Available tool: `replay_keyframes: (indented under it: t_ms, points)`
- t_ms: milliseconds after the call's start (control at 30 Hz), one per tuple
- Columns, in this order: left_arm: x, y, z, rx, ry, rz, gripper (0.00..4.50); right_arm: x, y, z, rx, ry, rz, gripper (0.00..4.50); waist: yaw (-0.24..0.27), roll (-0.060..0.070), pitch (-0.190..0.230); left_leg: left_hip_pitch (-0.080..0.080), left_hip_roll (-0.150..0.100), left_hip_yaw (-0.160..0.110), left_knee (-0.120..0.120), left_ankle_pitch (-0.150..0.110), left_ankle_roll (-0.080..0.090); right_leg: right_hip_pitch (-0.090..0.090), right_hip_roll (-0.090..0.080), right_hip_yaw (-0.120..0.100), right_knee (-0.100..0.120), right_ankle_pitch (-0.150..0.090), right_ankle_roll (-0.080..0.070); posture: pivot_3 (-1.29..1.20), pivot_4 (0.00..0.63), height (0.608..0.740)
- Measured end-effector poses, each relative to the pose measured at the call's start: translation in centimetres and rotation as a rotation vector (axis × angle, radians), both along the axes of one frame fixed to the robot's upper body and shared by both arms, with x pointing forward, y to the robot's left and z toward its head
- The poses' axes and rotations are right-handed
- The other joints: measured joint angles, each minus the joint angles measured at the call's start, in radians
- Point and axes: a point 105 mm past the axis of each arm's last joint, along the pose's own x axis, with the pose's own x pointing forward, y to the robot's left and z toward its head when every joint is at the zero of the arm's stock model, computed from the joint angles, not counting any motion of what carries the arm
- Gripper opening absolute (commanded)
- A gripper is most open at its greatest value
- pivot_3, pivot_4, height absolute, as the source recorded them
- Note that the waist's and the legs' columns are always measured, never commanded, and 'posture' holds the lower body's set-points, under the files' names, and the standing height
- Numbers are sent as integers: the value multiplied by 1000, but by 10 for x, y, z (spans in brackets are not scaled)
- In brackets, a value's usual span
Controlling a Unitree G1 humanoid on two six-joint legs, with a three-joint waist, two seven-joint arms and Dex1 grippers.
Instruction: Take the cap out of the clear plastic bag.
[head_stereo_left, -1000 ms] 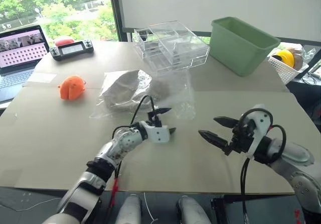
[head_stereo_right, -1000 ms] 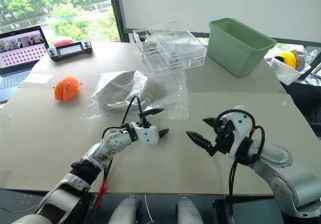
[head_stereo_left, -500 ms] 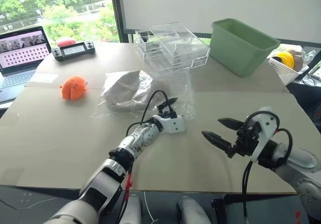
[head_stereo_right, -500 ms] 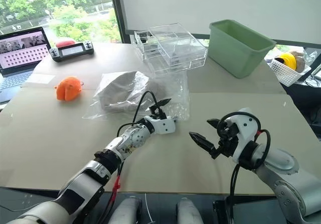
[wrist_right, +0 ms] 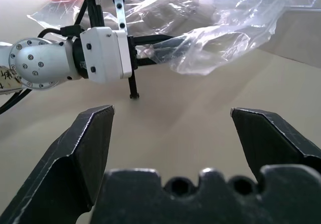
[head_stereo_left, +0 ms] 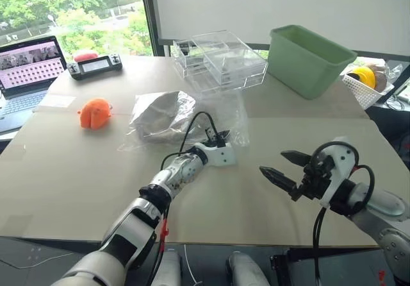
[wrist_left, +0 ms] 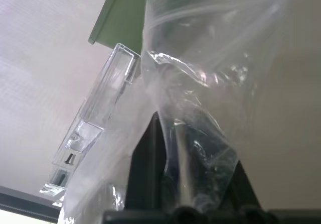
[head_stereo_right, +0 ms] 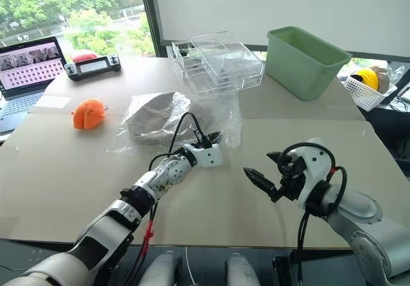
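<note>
The clear plastic bag (head_stereo_left: 229,115) lies crumpled in the middle of the table. The beige cap (head_stereo_left: 155,113) sits inside its left half. My left gripper (head_stereo_left: 221,138) is at the bag's near right edge, still partly open around a fold of the plastic. The left wrist view shows that film (wrist_left: 210,48) between the black fingers (wrist_left: 146,174). My right gripper (head_stereo_left: 272,161) hovers open over bare table, right of the bag and closer to me. In the right wrist view its fingers (wrist_right: 90,143) spread wide, facing the left gripper (wrist_right: 150,47).
A green bin (head_stereo_left: 309,56) and clear acrylic boxes (head_stereo_left: 219,60) stand at the back. An orange toy (head_stereo_left: 95,113) lies left of the bag. A laptop (head_stereo_left: 29,68) and a controller (head_stereo_left: 95,63) are at the far left. A white basket (head_stereo_left: 362,84) sits off the right edge.
My left gripper reached forward to the bag's near edge and is still partly open, with plastic between its fingers. The right arm stayed where it was.
</note>
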Motion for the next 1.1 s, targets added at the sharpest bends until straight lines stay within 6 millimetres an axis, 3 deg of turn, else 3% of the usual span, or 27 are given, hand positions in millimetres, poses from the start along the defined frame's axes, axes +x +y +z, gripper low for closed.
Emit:
replay_keyframes:
  t_ms: [267, 467, 600, 667, 833, 867, 933, 1033, 1100]
  points:
    - [-3, 1, 2, -17, 8, -32, 16, 0, 1, -1, 0, 3, 4, 4500, -1, 0, 0, -1, 0, 0, -2, 0, 0, 0, 0, 0, -4, 0, 0, 0, 150, 735]
    - [-29, 28, -5, 1, 30, -136, 16, 0, 2, -1, 1, 5, 8, 4500, -15, 4, -2, 0, 1, 1, -5, -3, 1, 0, 0, 0, -5, -1, -2, 0, 150, 735]
    - [-66, 71, -11, 34, 41, -208, 16, 1, 2, -4, -1, 15, 8, 4500, -34, 6, -3, 1, 3, 2, -7, -5, 1, -1, 0, 1, -4, 1, -9, 0, 150, 735]
    - [-81, 93, -13, 64, 46, -225, 16, 3, 4, -6, -6, 19, 19, 4500, -35, 6, -3, 4, 3, 3, -7, -5, 1, 0, 1, 1, -4, -3, -3, 0, 150, 735]
    - [-113, 149, -19, 174, 40, -285, 16, 8, 8, -8, -5, 24, 48, 4500, -44, 6, -4, 10, 5, 6, -9, -5, 1, 2, 1, 2, -4, -5, -6, 0, 150, 735]
    - [-114, 153, -19, 180, 41, -285, 16, 9, 8, -8, -4, 25, 52, 4500, -45, 6, -4, 10, 5, 6, -9, -5, 1, 3, 1, 2, -4, -5, -6, 0, 150, 735]
    - [-117, 188, -21, 224, 43, -251, 16, 12, 8, -7, -2, 25, 60, 4500, -47, 9, -5, 16, 6, 8, -17, -4, 1, 4, 1, 3, -4, -6, -7, 0, 150, 735]
    - [-107, 211, -20, 256, 36, -183, 16, 16, 6, -6, -5, 19, 60, 4500, -49, 12, -7, 19, 6, 8, -19, -4, 1, 5, 1, 3, -2, -6, -8, 0, 150, 735]
    - [-95, 244, -23, 294, 59, -52, 16, 20, 9, -8, -7, 22, 72, 4500, -51, 17, -10, 21, 6, 8, -20, -4, 1, 4, 2, 3, 0, -6, -8, 0, 150, 735]
